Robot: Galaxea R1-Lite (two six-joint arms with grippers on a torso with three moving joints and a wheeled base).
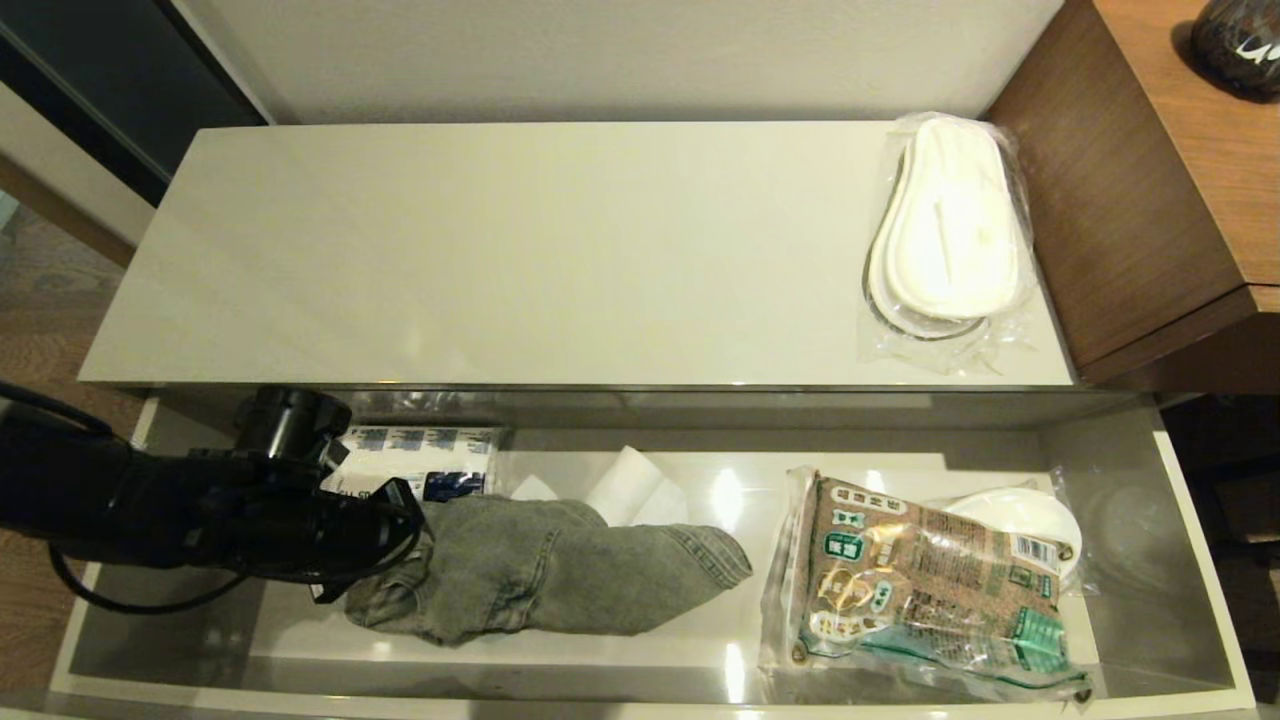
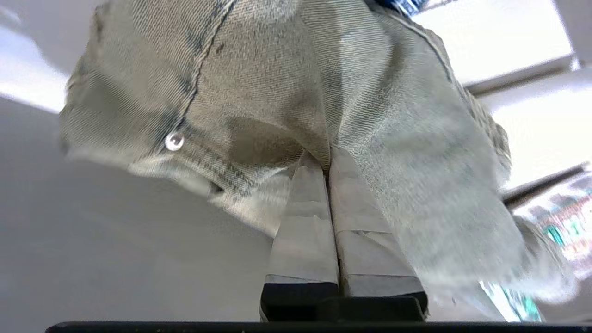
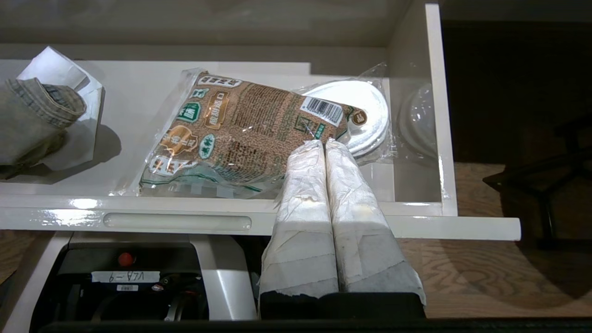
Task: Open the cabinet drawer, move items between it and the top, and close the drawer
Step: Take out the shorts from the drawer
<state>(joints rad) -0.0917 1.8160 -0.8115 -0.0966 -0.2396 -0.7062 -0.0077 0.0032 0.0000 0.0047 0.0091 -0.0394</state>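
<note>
The cabinet drawer (image 1: 1190, 560) stands pulled out below the cream-white top (image 1: 500, 250). Faded grey-blue jeans (image 1: 560, 580) lie in its left half, one leg stretched toward the middle. My left gripper (image 1: 405, 535) reaches in from the left and is shut on their bunched end. In the left wrist view the taped fingers (image 2: 300, 217) pinch a fold of the jeans (image 2: 277, 69). The plastic-wrapped white slippers (image 1: 945, 235) rest on the top at its right end. My right gripper (image 3: 323, 143) is shut and empty, in front of the drawer's right part (image 3: 462, 226).
A brown-and-green packet (image 1: 920, 590) lies in the drawer's right half over wrapped white discs (image 1: 1020, 515). White paper (image 1: 635, 485) and a blue-and-white packet (image 1: 420, 460) sit behind the jeans. A brown wooden unit (image 1: 1130, 200) adjoins the top's right end.
</note>
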